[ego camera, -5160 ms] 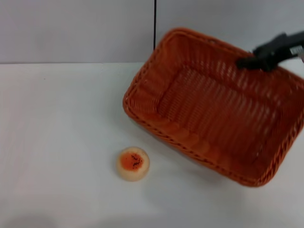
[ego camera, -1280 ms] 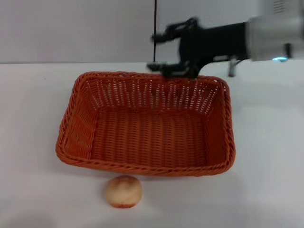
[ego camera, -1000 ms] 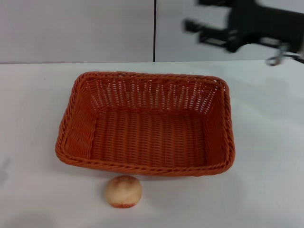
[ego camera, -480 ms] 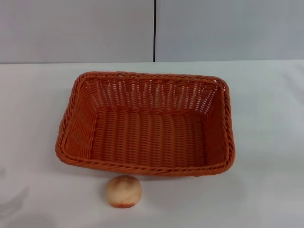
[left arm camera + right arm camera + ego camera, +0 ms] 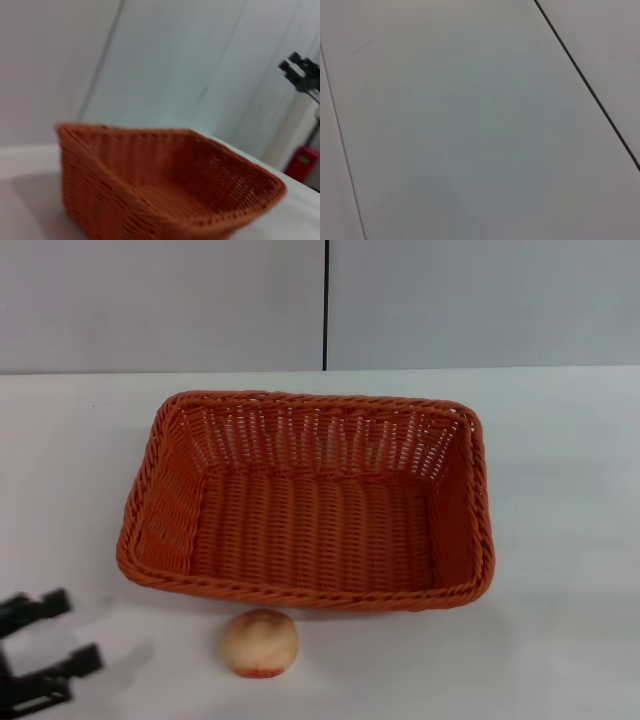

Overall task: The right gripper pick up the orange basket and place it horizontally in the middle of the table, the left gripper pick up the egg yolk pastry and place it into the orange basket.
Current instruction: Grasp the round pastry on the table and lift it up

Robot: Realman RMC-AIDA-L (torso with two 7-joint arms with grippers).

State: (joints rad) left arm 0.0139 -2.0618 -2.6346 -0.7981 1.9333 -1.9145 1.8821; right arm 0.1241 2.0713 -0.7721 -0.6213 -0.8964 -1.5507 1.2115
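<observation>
Pastry (image 5: 260, 642), pale beige and round, lies just before the orange basket (image 5: 160, 490).

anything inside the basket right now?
Nothing: the orange basket shows only its bare woven floor. The pastry sits on the table just outside its near rim. The left gripper, jaws open, is off to the pastry's left.

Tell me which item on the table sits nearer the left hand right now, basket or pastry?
The egg yolk pastry. It sits in front of the orange basket, outside it, closer to the open left hand at the table's near-left corner.
</observation>
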